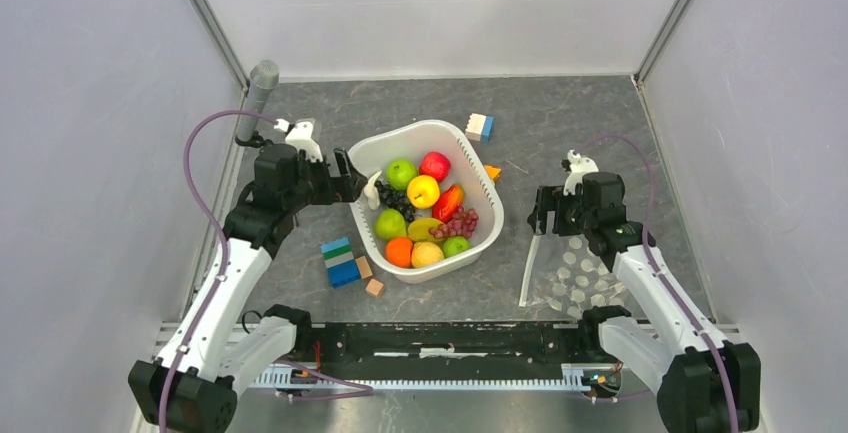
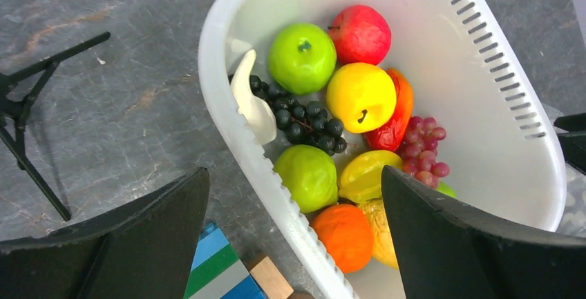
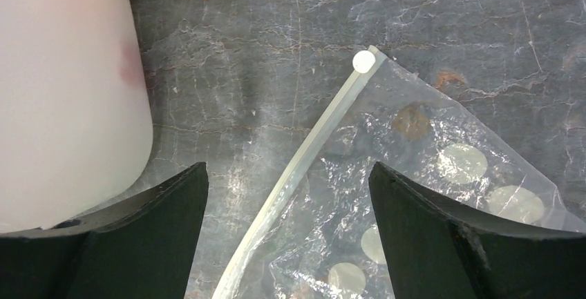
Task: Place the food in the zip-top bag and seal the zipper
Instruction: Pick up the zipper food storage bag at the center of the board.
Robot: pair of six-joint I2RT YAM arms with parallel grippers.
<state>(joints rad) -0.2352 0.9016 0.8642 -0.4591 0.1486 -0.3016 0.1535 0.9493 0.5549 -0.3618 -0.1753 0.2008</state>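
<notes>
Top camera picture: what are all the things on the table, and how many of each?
tub: one, white, table's middle.
food: about a dozen toy fruits, many colours, in the tub.
zip-top bag: one, clear with white dots, flat, right of the tub.
zipper: one, white, bag's edge nearest the tub.
building blocks: blue-green stack left of the tub, white-blue one behind it.
wooden cubes: two, tan, beside the stack.
orange wedge: one, orange, right of the tub.
left gripper: one, black, open, over the tub's left rim.
right gripper: one, black, open, over the zipper.
</notes>
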